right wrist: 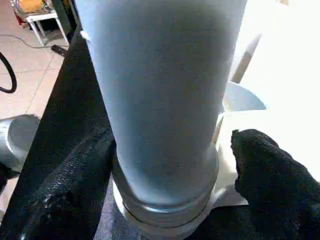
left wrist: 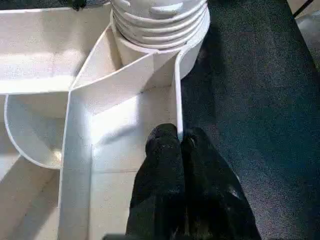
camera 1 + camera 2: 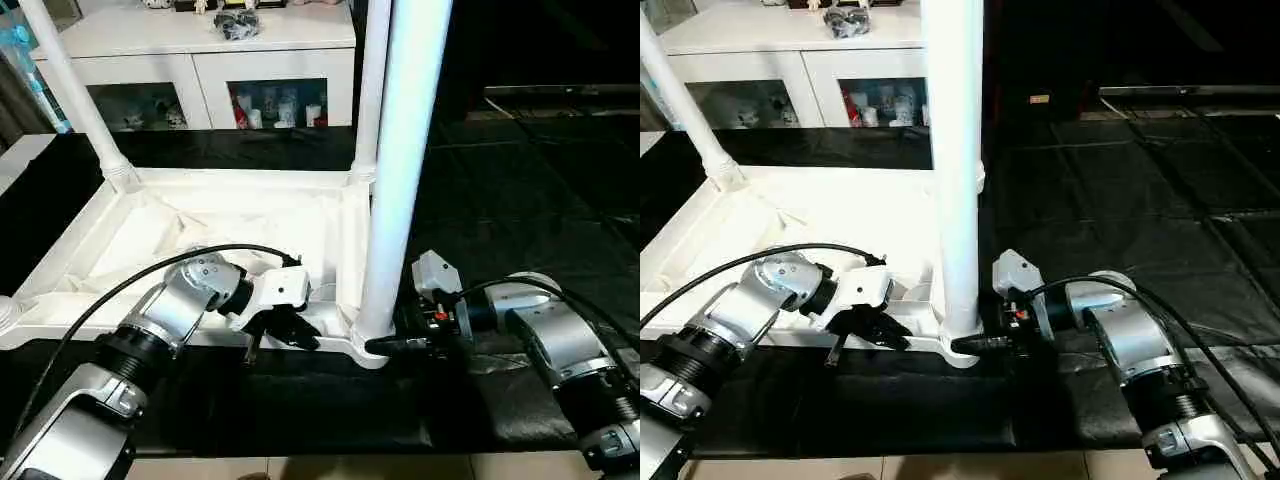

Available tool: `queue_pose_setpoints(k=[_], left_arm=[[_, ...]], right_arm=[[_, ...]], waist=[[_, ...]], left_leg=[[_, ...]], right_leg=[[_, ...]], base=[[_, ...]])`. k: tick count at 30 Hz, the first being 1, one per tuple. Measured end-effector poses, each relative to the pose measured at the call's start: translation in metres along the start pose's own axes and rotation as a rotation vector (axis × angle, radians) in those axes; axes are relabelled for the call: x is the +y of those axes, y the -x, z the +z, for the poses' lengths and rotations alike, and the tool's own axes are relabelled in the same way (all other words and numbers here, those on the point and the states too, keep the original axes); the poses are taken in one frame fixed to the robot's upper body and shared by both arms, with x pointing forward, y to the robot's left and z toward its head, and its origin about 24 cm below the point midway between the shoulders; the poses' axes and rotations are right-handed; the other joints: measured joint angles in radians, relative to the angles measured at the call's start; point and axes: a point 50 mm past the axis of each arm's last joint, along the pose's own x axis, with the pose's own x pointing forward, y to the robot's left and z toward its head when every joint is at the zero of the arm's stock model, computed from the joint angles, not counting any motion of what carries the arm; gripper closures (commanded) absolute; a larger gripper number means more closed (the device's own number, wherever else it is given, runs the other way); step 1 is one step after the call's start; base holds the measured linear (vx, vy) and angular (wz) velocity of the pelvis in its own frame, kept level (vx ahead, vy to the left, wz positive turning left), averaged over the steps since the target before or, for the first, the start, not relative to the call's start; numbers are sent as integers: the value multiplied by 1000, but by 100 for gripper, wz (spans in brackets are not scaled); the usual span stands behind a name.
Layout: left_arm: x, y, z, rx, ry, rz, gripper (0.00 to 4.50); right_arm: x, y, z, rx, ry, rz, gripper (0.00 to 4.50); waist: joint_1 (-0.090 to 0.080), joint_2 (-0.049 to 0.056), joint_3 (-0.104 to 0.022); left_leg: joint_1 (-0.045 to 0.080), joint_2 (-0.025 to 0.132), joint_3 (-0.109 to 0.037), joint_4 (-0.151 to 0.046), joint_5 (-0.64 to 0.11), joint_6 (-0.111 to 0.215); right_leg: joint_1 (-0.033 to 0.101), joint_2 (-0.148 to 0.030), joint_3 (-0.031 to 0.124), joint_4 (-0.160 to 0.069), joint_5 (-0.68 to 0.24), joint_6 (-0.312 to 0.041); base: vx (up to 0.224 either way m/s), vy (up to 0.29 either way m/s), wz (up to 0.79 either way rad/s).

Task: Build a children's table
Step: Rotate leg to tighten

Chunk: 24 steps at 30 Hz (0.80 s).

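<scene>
Lying upside down on a black mat [image 3: 520,240], the white plastic table top [image 3: 200,225] shows its ribbed underside, with thin walls that meet at angles. No writing or brand can be read on any part.

Three legs stand upright in the rounded corner sockets: one at the far left [image 3: 70,85], one at the far right [image 3: 372,90] and one at the near right corner [image 3: 400,160]. This near leg is a smooth round tube, and ridged rings show at its base where it enters the socket [image 2: 160,25].

The left gripper [image 3: 285,328] is at the near rim of the table top, just left of the near leg. Its two black fingers [image 2: 162,150] are pressed together on the thin upright edge wall, one finger on each side.

The right gripper [image 3: 395,345] is at the base of the near leg from the right side. Its fingers [image 1: 260,160] are spread apart with the tube between them; whether they touch it, I cannot tell.

To the right of the table the mat is open. At the far side stands a white cabinet [image 3: 200,60] with glass doors and small things inside.
</scene>
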Motion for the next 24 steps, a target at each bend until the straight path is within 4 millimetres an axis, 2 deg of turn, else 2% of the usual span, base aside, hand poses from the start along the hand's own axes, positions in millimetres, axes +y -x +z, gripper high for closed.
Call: queue_pose_setpoints(k=[24], left_arm=[[0,0,0,2,0,-4,450]], right_arm=[[6,-7,-5,14,22,20,71]], waist=[[-1,0,0]], left_leg=[[0,0,0,0,0,0]], right_leg=[[0,0,0,0,0,0]], base=[[0,0,0]])
